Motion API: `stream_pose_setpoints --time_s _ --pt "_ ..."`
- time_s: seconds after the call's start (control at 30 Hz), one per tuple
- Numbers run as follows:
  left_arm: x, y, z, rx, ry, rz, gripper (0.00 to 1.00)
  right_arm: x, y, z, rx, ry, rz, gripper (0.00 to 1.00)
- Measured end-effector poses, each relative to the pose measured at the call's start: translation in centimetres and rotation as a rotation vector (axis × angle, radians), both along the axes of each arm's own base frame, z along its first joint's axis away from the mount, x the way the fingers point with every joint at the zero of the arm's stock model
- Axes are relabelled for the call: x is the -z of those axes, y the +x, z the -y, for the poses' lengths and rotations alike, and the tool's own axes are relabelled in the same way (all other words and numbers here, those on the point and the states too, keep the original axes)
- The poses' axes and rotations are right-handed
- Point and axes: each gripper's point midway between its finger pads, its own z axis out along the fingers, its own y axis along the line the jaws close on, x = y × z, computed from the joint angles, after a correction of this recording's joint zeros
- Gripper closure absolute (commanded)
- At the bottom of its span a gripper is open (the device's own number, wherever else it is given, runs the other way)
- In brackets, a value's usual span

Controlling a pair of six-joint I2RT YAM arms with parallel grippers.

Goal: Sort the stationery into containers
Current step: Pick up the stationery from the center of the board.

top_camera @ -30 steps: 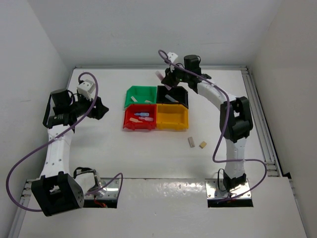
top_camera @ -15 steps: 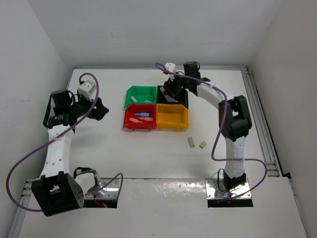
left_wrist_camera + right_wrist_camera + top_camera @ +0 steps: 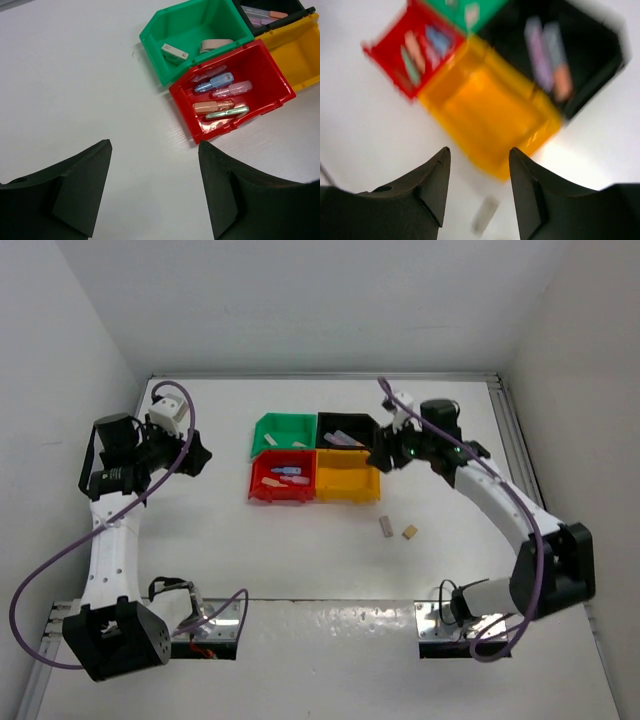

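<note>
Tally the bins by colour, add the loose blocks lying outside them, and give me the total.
green bin: 1
black bin: 1
red bin: 1
yellow bin: 1
loose blocks: 2, a grey block and a tan block
total: 6

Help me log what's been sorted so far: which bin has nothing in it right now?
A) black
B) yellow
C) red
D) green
B: the yellow bin shows only its bare floor in the top and right wrist views, while the green bin, red bin and black bin each hold stationery.
</note>
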Motion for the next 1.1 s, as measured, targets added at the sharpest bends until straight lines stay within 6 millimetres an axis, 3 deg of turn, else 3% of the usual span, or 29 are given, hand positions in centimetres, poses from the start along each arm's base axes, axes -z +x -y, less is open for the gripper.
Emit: stream_pose_setpoints --time_s 0.03,0.13,0.17,0.23,0.37,0.77,0.87,0.9,1.0,1.1 --pt "-0.1 -0.1 -0.1 -0.005 0.003 0.001 0.23 1.2 -1.8 0.6 0.007 -0.014 -0.034 0.51" --pt "0.0 -0.5 -0.2 -0.019 0.008 -0.010 0.19 7.4 -7.6 2.4 0.023 -0.086 -0.205 0.50" --pt "0.1 -0.5 -0.2 -0.025 0.007 -0.015 0.05 9.4 -9.3 3.0 0.031 -0.113 -0.266 0.49" --pt "0.3 -0.6 -0.3 -0.039 -0.004 -0.033 0.00 13.1 -12.5 4.2 0.056 -0.173 -0.386 0.49" --pt "1.0 -0.9 -0.2 -0.047 -0.024 -0.073 0.00 16.7 -16.1 5.5 0.109 -0.269 -0.497 0.49" --pt "0.2 -1.9 -1.5 -0.141 0.024 -0.044 0.00 19.6 -14.3 5.8 0.237 -0.348 -0.509 0.57" --pt "0.3 -1.8 -2.0 -0.170 0.032 -0.050 0.00 19.6 -13.2 5.3 0.240 -0.340 -0.494 0.78" --pt "0.3 -1.8 -2.1 -0.176 0.034 -0.052 0.00 19.6 -13.1 5.2 0.238 -0.340 -0.494 0.90" --pt "0.4 -1.8 -2.3 -0.193 0.036 -0.056 0.00 19.3 -12.9 5.2 0.232 -0.345 -0.490 1.00" --pt "0.4 -1.8 -2.5 -0.201 0.038 -0.057 0.00 17.9 -12.3 4.8 0.204 -0.343 -0.465 1.00"
